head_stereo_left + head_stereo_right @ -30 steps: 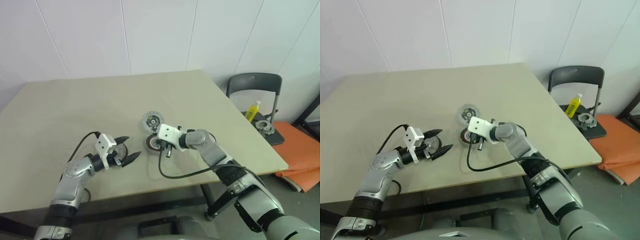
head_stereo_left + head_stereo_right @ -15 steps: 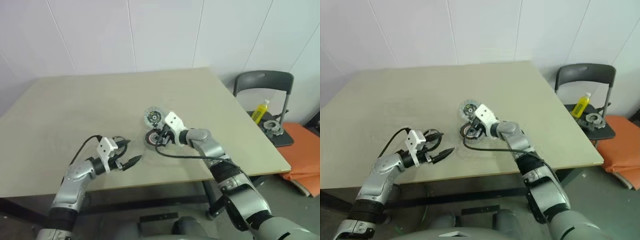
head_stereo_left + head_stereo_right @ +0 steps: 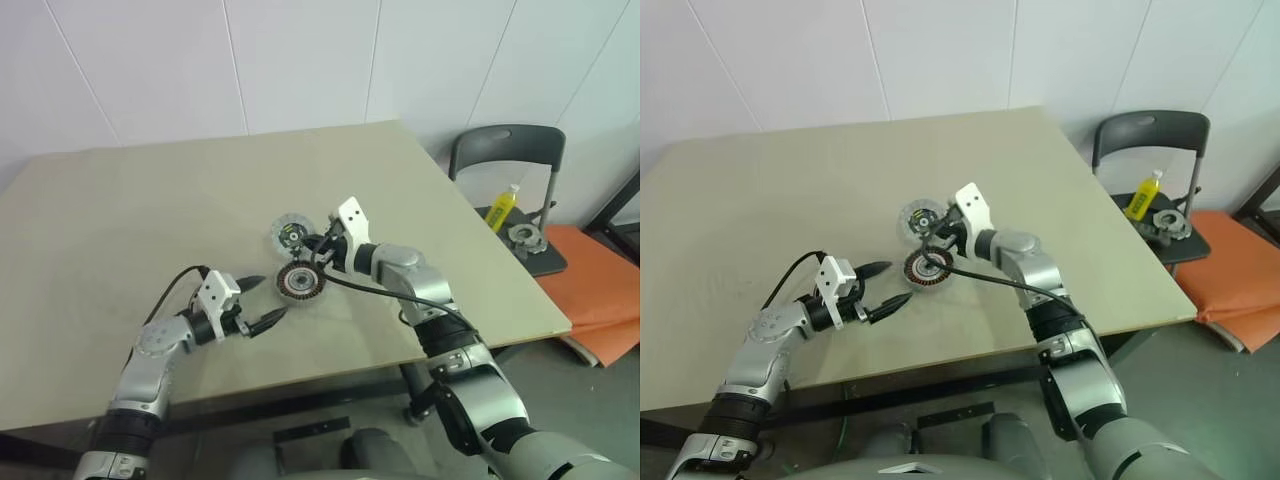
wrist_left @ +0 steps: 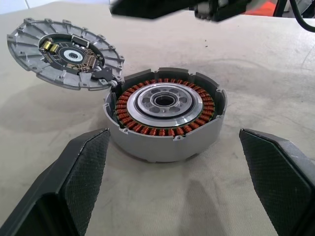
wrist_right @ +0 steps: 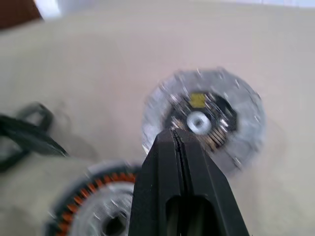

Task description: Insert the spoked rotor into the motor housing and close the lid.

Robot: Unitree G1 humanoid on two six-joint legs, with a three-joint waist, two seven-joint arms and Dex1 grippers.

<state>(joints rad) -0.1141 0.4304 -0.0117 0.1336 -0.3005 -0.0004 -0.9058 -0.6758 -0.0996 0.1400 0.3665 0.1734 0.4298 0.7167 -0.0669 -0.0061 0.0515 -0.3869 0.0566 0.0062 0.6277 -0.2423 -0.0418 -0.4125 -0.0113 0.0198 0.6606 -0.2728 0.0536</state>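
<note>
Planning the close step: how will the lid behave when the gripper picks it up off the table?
The lid looks like rigid ribbed cast metal, so probably stiff and fairly heavy for its size. It sits tilted with one edge against the motor housing, so a thin rim is likely hard to pinch and may slide. The exposed circuit board on top seems fragile; probably best gripped by the rim.

Beige counter (image 3: 150, 210), bare wood-look top. Motor housing (image 3: 298, 281) flat on it, copper windings up. Lid (image 3: 289, 233) just beside, inner face up, rim overlapping housing edge.
</note>
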